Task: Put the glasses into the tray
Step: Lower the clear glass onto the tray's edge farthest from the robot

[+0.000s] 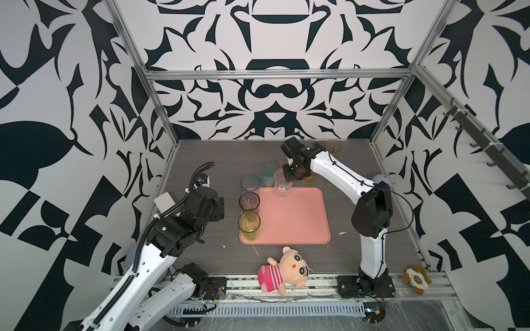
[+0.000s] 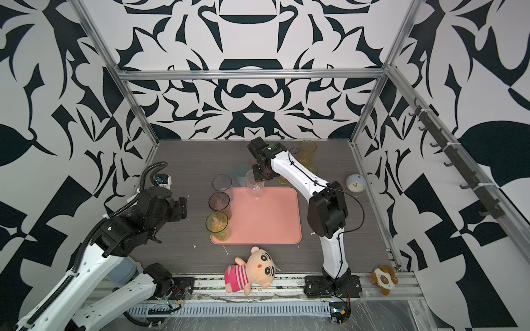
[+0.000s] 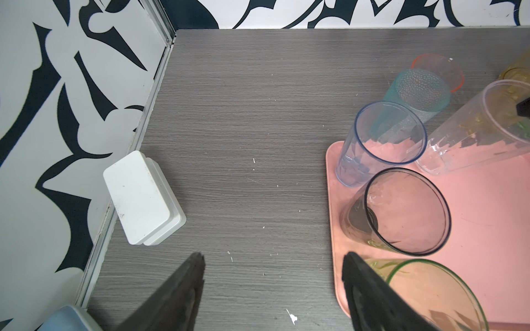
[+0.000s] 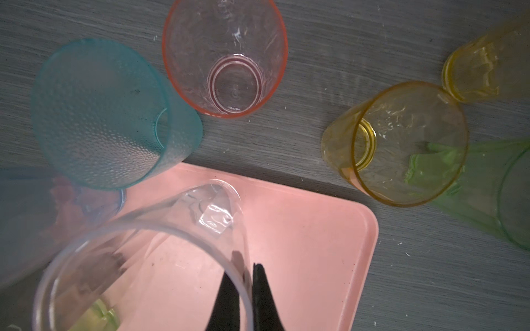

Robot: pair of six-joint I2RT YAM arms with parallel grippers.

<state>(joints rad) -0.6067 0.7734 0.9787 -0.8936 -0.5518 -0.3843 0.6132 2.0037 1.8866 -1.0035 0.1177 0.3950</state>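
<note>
Now the tall clear see-through tumbler [image 1: 282, 184] stands about straight up on the far edge of the flat pink tray [image 1: 295, 220], right under the right gripper [image 4: 246, 270], which pinches its rim tight; the left gripper [image 3: 274, 258] hangs wide open, empty, farther off beside the tray

A grey wood-grain table [image 1: 329, 258] sits inside black-and-white patterned walls [image 1: 272, 94] braced by an aluminium frame [image 1: 275, 74]. 2 plush toys lie at its front edge: a doll in a pink striped shirt [image 1: 282, 269] on its side, and a small brown-and-white toy [image 1: 417, 277] well apart to the right. A white box [image 3: 143, 197] rests against the left wall. A pale round clock [image 2: 355, 184] stands near the right wall, which carries a rack of dark hooks [image 2: 451, 156].
</note>
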